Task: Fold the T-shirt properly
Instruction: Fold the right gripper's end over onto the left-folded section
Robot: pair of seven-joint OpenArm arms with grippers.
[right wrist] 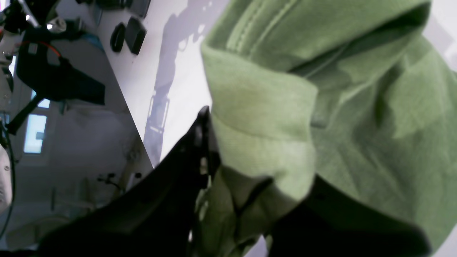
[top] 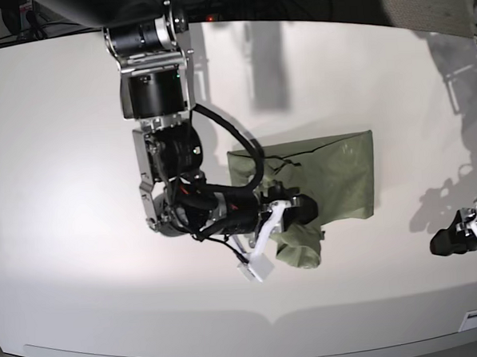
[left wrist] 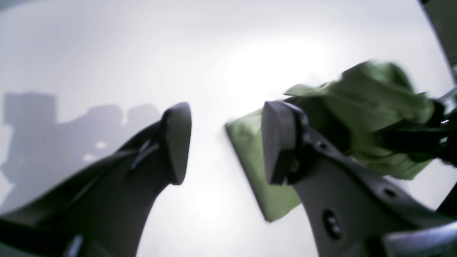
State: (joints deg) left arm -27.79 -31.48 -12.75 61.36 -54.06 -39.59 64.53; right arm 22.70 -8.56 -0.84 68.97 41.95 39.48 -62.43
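T-shirt [top: 334, 173]: green, part-folded; one bunched edge clamped in right gripper [top: 298, 211]. Left gripper [left wrist: 225, 142]: jaws wide, empty, shirt beyond it.

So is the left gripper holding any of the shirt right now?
No, the left gripper is open over bare table, beside the T-shirt.

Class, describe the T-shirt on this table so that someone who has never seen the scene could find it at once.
Start at the white table and find the big black arm reaching in from the top edge. Its right gripper is shut on the T-shirt, a partly folded green cloth right of the middle. It is the only coloured, soft thing there; the open left gripper hangs apart from it.
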